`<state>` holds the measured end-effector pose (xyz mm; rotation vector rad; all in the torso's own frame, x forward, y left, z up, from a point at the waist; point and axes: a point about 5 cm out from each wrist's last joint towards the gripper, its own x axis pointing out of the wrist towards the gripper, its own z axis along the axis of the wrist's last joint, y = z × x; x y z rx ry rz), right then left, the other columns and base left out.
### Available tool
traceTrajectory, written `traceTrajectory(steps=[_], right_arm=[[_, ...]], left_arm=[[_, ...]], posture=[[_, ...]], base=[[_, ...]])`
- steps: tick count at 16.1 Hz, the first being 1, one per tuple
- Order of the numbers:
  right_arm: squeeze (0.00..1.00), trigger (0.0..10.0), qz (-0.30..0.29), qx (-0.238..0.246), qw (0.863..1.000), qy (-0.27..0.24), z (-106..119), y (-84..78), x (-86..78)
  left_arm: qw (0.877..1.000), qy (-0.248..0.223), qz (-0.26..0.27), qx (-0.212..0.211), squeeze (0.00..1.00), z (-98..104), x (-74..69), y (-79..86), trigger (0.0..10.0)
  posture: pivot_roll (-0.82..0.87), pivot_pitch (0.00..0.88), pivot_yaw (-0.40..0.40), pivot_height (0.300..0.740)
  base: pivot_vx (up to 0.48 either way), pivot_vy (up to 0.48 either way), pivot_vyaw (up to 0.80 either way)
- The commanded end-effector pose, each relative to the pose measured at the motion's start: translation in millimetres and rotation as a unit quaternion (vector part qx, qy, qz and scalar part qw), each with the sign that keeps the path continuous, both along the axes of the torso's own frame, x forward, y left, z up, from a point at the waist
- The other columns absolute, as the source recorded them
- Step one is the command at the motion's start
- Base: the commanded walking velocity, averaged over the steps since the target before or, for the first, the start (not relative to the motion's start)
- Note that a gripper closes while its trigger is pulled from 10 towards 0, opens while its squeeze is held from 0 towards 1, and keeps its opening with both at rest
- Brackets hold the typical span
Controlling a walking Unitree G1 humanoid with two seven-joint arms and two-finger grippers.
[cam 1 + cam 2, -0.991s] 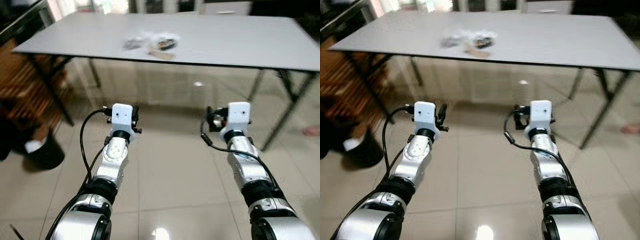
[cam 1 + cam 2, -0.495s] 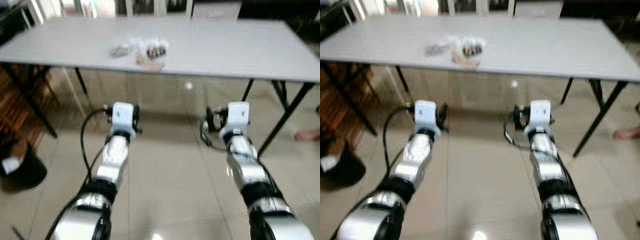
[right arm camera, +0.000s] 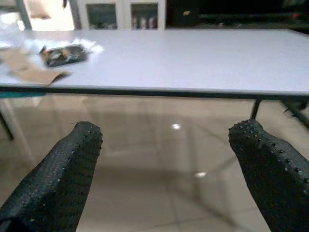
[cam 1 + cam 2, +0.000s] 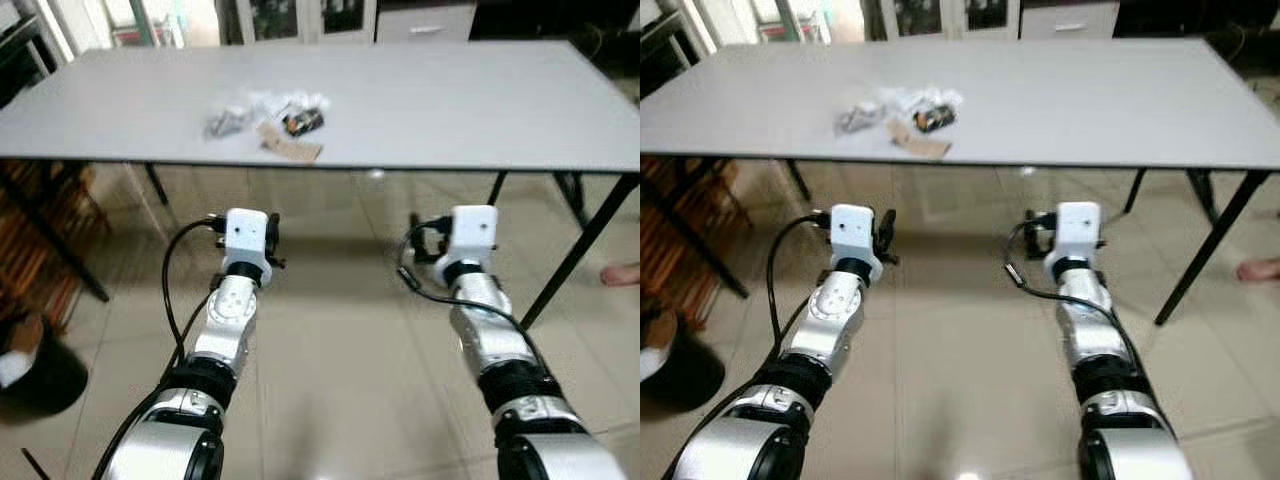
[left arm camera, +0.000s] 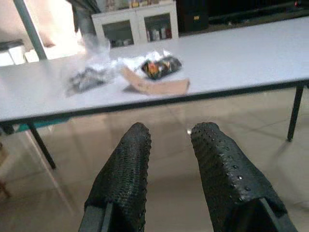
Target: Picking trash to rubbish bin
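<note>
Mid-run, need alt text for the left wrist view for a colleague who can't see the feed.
The left gripper, its two long black studded fingers slightly apart and holding nothing, points at a long grey table from in front of its edge. On the tabletop lies a small pile of trash: a crumpled clear plastic bag, a brown cardboard scrap and a dark printed wrapper. Behind stands a white glass-door cabinet.

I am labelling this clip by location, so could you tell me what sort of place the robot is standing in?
Probably a plain workroom or office rather than a living space: a long grey folding table with scattered wrappers, a glossy tiled floor, and white glass-door cabinets against the far wall.
</note>
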<state>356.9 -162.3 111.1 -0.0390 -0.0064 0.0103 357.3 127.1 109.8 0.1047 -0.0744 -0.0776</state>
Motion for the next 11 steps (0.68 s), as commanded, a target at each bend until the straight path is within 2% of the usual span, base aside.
traceTrajectory(steps=[1,11], right_arm=[[0.0,10.0,0.014,0.012,1.0,-0.011,4.4,11.5,1.6],[0.0,10.0,0.03,0.006,0.999,-0.013,4.2,14.7,0.0]], left_arm=[[1.0,-0.005,0.013,0.008,0.0,3.7,2.1,10.3,10.0],[1.0,-0.004,0.017,0.007,0.0,3.7,1.9,11.5,10.0]], posture=[[-0.07,0.027,0.048,0.74],[-0.07,0.043,0.047,0.74]], base=[[0.446,0.0,0.0],[0.447,0.0,0.0]])
